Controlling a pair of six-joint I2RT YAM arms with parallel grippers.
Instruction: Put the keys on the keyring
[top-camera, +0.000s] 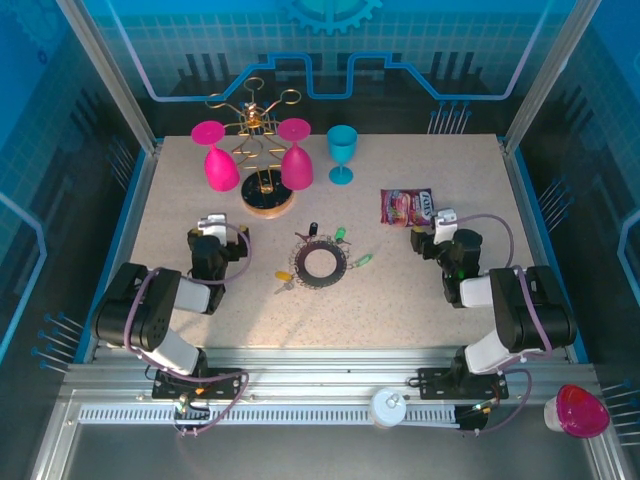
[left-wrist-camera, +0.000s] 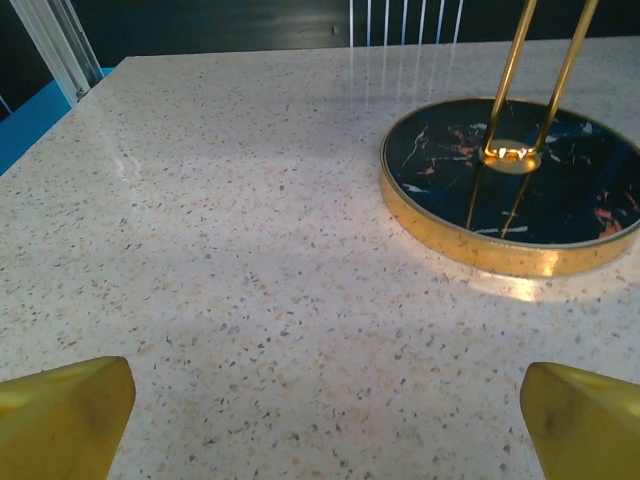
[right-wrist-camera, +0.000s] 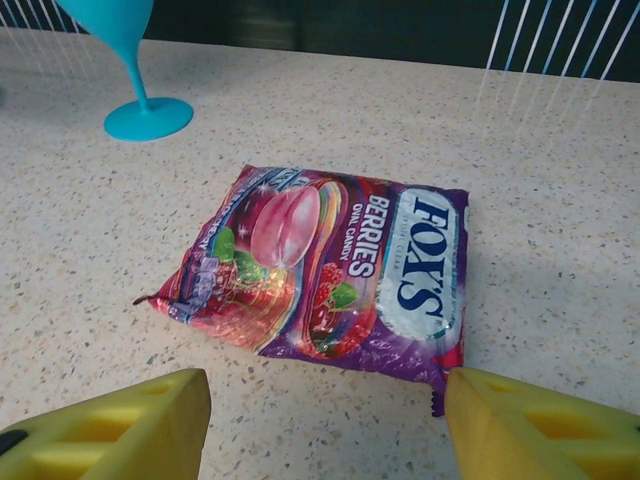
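My left jaws stand wide open and hold nothing; their two yellow fingertips (left-wrist-camera: 62, 418) sit at the lower corners of the left wrist view with bare speckled beige table (left-wrist-camera: 250, 250) between them. Ahead of these jaws and off to their right stands the round black marbled base with a gold rim (left-wrist-camera: 515, 190) of a gold wire rack, two thin gold rods rising from its middle.

My right jaws are only part open and empty, their yellow fingertips (right-wrist-camera: 120, 425) low at either side. Just ahead of them, between the tips, lies a purple candy bag (right-wrist-camera: 320, 270), flat on the table, printed "FOX'S", "BERRIES" and "OVAL CANDY". Further ahead and to the left stands a teal plastic goblet (right-wrist-camera: 135, 70), upright.

The dark grey ridged metal keyring (top-camera: 325, 262) lies flat on the table between my two jaws, well apart from both and a little back toward my bases. The tiny keys with coloured heads (top-camera: 340, 234), black, green, light green and yellow-orange, fan out around its rim; I cannot tell whether they are threaded on it.
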